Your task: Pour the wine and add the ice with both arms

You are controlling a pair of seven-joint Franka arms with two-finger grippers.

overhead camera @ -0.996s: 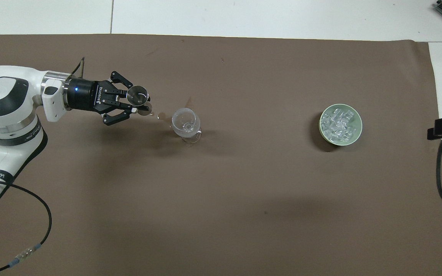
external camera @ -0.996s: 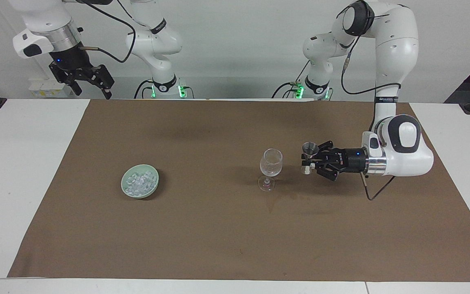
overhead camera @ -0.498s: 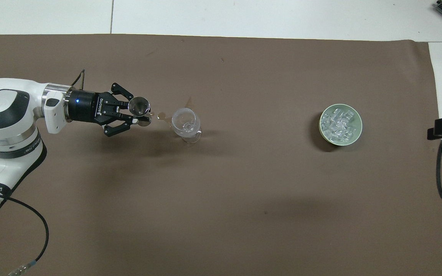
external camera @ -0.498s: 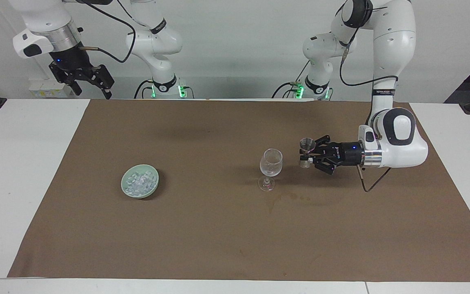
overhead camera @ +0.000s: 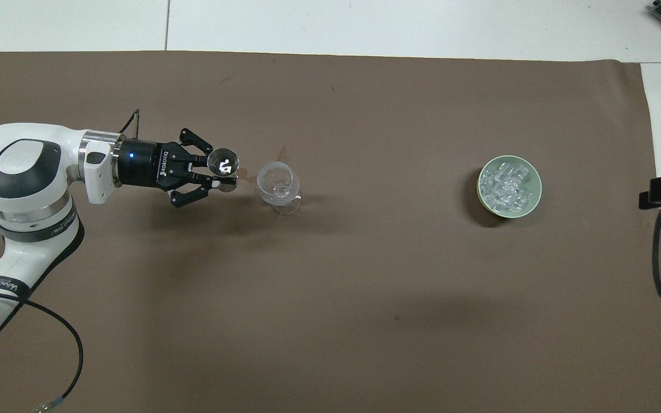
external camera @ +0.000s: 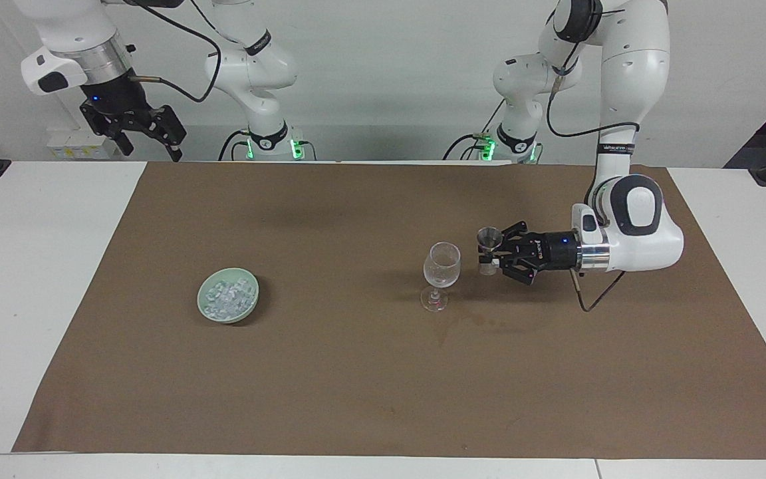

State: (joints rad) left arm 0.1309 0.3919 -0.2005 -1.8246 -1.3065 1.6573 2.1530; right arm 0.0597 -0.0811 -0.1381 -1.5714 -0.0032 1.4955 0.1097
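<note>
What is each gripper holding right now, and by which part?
The left gripper holds the metal jigger upright by its narrow waist, beside the wine glass. The right gripper is open, holding nothing, waiting raised.

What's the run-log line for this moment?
left gripper: shut on jigger, upright beside glass | right gripper: open, waiting | ice: in bowl

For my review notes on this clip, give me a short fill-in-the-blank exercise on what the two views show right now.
1. The left gripper is shut on the metal ____, held upright beside the wine glass.
2. The ice lies heaped in a pale green ____.
3. The right gripper waits raised at its own end, fingers ____.
4. The wine glass stands on the brown ____.

Missing words: jigger; bowl; open; mat
</note>
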